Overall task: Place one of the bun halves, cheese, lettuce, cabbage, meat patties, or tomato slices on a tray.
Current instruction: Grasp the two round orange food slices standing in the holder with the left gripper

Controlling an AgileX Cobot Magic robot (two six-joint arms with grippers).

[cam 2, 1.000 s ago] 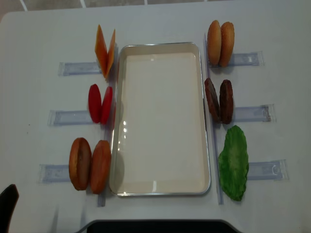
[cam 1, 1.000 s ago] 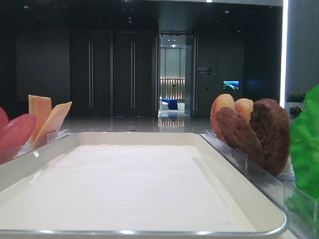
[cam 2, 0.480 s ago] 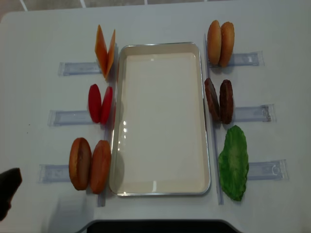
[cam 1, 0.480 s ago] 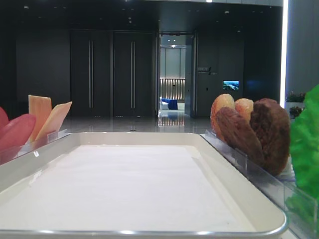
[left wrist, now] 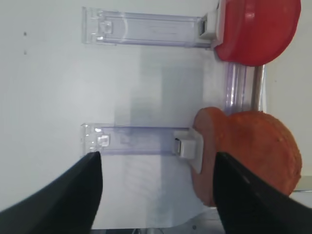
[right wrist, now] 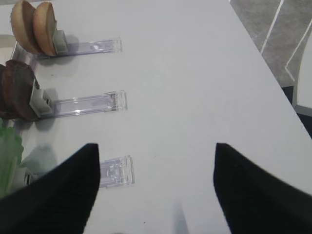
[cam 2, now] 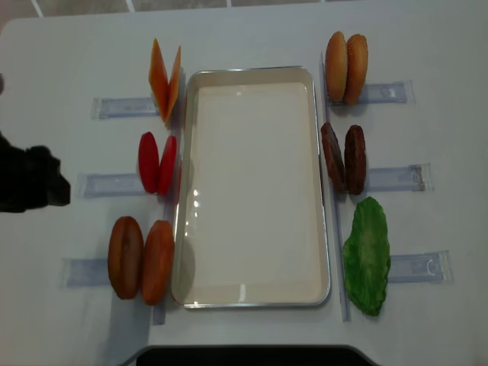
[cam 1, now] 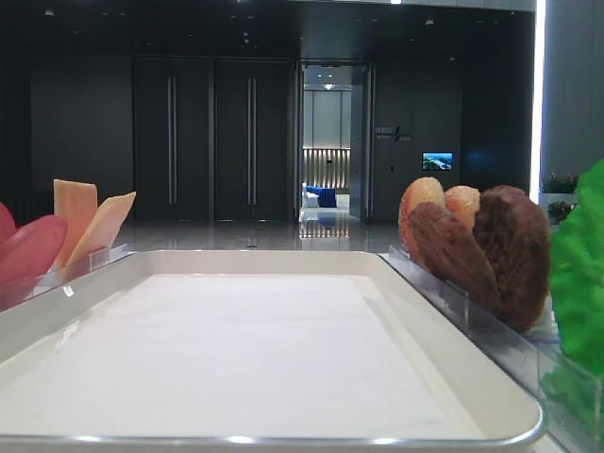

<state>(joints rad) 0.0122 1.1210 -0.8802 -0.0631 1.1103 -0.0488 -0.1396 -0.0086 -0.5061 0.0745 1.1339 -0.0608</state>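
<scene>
The white tray (cam 2: 252,293) lies mid-table with nothing on it, its rim (cam 1: 283,440) near in the low view. Left of it stand cheese (cam 2: 164,79), tomato slices (cam 2: 156,162) and two bun halves (cam 2: 141,259). On its right are two more bun halves (cam 2: 347,67), meat patties (cam 2: 343,158) and lettuce (cam 2: 367,255). My left gripper (left wrist: 156,161) is open above a clear holder (left wrist: 136,139), the bun half (left wrist: 248,151) just beside its right finger. My right gripper (right wrist: 156,148) is open over bare table, apart from the patties (right wrist: 17,87). No cabbage shows.
Narrow clear holders (cam 2: 114,107) stick out from each food pair toward the table's sides. The left arm (cam 2: 30,181) hangs over the left edge beside the tomato holder (cam 2: 107,184). The table's right edge (right wrist: 263,53) drops to grey floor.
The left arm has come up from the bottom-left corner along the left side to the level of the tomato slices. The food and the tray have not moved.
</scene>
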